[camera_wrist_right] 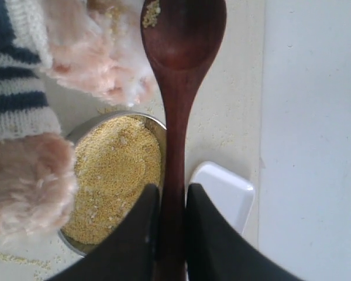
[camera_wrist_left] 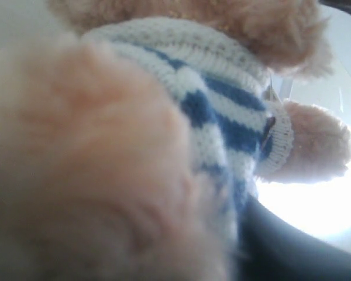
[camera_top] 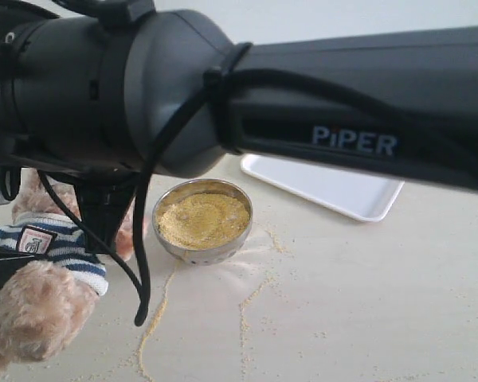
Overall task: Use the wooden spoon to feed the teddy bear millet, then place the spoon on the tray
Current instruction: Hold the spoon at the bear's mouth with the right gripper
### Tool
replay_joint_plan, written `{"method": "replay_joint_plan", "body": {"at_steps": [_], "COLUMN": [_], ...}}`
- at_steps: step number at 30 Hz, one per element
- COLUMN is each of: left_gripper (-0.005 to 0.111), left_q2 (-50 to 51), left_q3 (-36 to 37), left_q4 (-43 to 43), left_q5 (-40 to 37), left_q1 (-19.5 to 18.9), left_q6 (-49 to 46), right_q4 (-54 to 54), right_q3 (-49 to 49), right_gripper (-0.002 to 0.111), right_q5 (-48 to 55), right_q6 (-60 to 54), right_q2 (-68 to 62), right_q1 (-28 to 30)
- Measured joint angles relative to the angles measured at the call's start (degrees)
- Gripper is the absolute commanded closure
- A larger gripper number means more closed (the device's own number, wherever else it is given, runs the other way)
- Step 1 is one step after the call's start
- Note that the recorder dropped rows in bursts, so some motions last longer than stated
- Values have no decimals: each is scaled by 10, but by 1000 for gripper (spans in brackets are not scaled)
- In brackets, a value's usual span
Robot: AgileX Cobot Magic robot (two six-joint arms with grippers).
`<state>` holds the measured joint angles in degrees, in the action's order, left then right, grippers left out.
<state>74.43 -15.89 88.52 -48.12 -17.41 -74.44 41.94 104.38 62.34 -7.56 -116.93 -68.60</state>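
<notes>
**Feeding step in hand, tray step not started**

Right end effector [camera_wrist_right: 171,192]: jaws clamped on the handle of the wooden spoon [camera_wrist_right: 176,117], low on the stem, with the spoon's bowl pointing away from me. The grip looks straight and I see no tilt in the handle.

Spoon load: only a small clump of grains at the far edge of the spoon's bowl, the rest is bare wood. That tip is just beside the pale fur of the teddy bear [camera_wrist_right: 99,52]. I can't tell whether that fur is muzzle or paw, or whether the two touch.

Below the spoon is the millet [camera_wrist_right: 114,175], heaped in the metal bowl [camera_top: 211,255] and near full. The tray [camera_wrist_right: 225,190] is just past the bowl, with nothing on the part I can see.

Left end effector: the left wrist view is all fur and striped shirt at close range. A dark curved part [camera_wrist_left: 292,252] at the frame edge may belong to it. I can't tell whether it is apart or gripping.

Exterior view: my right arm blocks the spoon. The bear is leaning at the left of the bowl. Thin spilled grain trails [camera_top: 247,310] run across the tabletop [camera_top: 382,302].

My read:
- Spoon in hand and at the bear, so feeding is under way or near its end.
- Left to do: swing over the bowl to the tray, set the spoon down, release.
- The spill is not in scope.
</notes>
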Motion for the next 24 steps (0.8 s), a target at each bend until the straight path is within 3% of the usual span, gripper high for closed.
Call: {"method": "replay_joint_plan", "body": {"at_steps": [16, 24], "left_gripper": [102, 102], "left_q2": [0, 0], "left_q3": [0, 0], "left_q4": [0, 0], "left_q5": [0, 0], "left_q1": [0, 0], "left_q6": [0, -2], "right_q4": [91, 93], "right_q3": [0, 0], "right_gripper": [109, 109], "right_q5": [34, 65], "right_q6": [-43, 6], "right_q2": [0, 1], "right_q1": [-39, -39]}}
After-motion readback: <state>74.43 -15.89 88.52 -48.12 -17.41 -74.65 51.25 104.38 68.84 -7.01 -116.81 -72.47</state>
